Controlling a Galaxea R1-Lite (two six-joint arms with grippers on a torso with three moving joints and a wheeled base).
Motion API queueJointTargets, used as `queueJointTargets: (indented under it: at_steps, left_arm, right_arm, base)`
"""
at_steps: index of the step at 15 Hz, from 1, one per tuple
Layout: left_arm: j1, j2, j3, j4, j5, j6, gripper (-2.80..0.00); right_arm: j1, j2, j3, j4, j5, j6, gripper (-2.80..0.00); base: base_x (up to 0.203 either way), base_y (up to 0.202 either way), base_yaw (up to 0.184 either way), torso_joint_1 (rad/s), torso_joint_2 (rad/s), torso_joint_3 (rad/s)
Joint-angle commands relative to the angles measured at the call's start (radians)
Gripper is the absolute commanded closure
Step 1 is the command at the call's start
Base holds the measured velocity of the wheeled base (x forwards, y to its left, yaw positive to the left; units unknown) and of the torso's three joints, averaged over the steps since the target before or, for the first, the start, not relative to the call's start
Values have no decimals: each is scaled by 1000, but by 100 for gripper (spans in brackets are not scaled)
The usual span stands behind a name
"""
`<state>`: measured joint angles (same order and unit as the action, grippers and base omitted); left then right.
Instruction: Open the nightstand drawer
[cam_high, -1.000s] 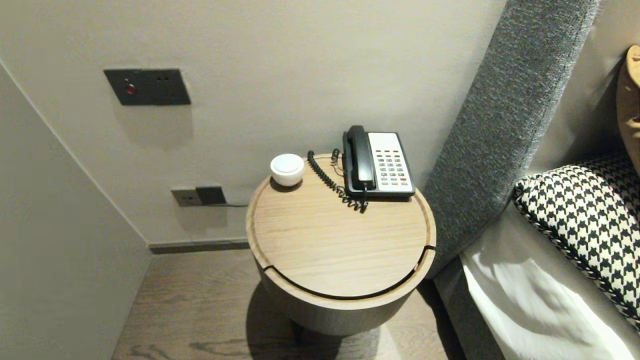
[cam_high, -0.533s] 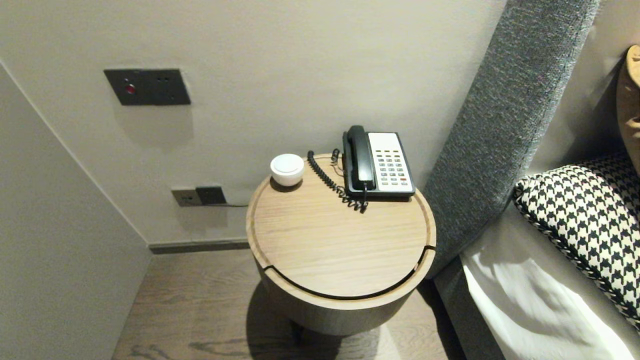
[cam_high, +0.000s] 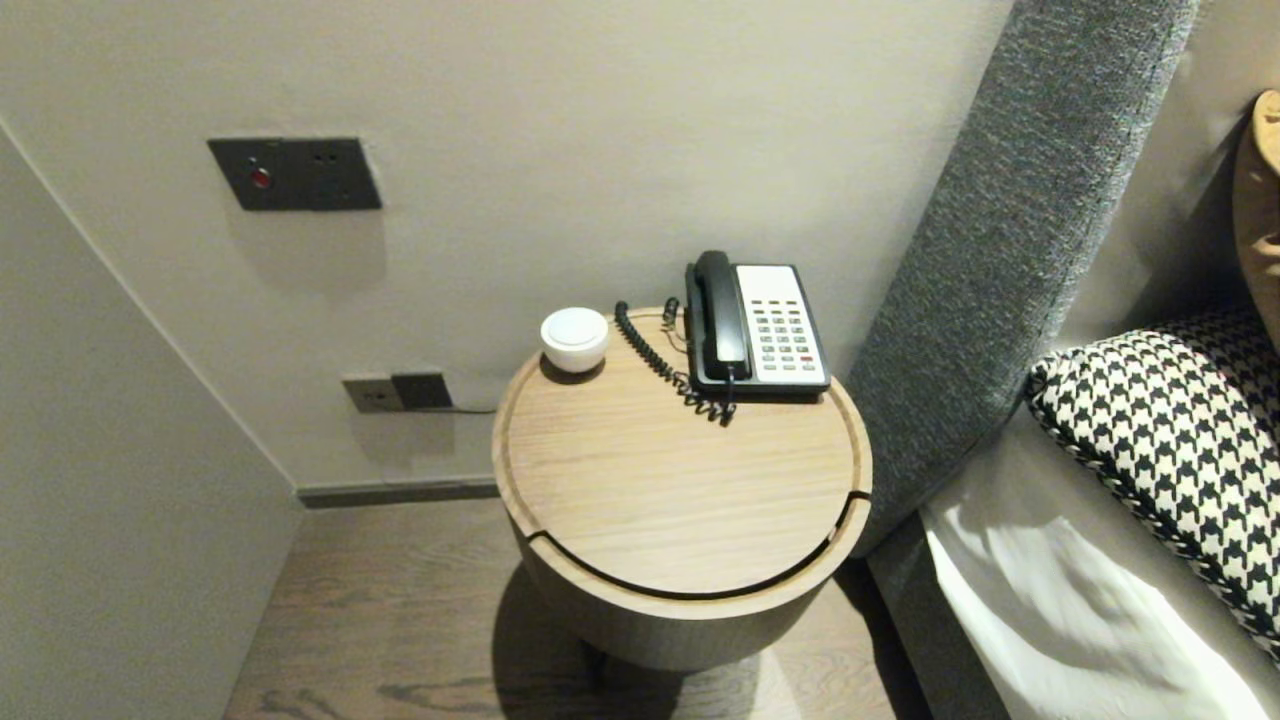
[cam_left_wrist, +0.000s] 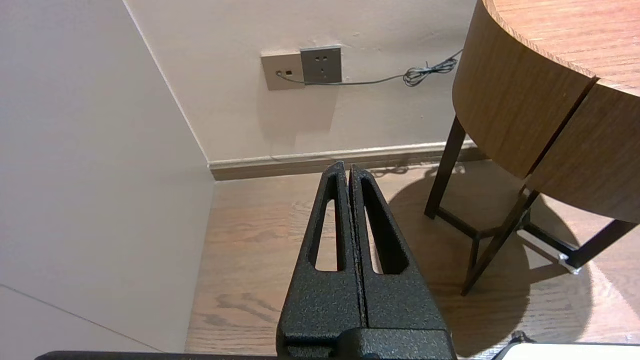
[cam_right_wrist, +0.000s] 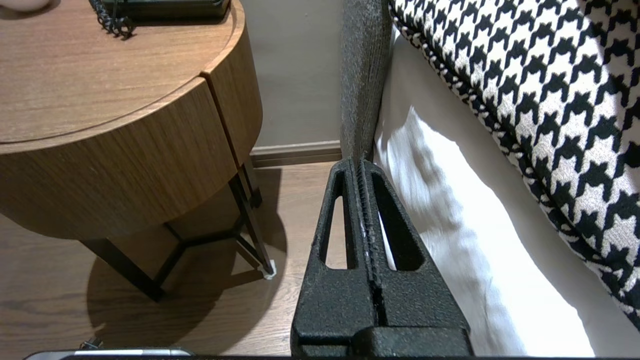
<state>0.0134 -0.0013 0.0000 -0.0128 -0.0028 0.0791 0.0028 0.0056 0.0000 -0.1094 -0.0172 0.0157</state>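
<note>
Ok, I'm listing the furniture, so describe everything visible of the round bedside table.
The table is round, light wood, with a grooved rim and a curved seam in front. Thin dark legs stand on the wooden floor. It sits by the wall, beside the bed, carrying a phone and white cup.

Houndstooth pillow (cam_high: 1170, 440) — wall socket (cam_left_wrist: 282, 70) (cabled)

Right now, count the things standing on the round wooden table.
2: a white cup at the back left of the table, a telephone at the back right. None seems hidden.
</note>
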Motion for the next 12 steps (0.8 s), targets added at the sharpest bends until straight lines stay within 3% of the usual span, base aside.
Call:
queueJointTargets:
  at_steps: [1,7,9,12]
  left_arm:
    - [0,0,0,0,1,1,0]
    - [0,0,0,-1,1,1,0]
    - [0,0,0,-1,1,1,0]
    - [0,0,0,-1,0,1,0]
  right_arm:
    - [0,49,36,-24,-1,3,0]
    - [9,539,-10,-545,-13,-22,0]
    - [21,683,-100,-632,-22,-40,0]
    - [48,861,-252,-626,-23,-82,0]
  base:
    - [0,0,0,0,0,0]
    - [0,0,0,0,0,0]
    - [0,0,0,0,0,0]
    - [0,0,0,0,0,0]
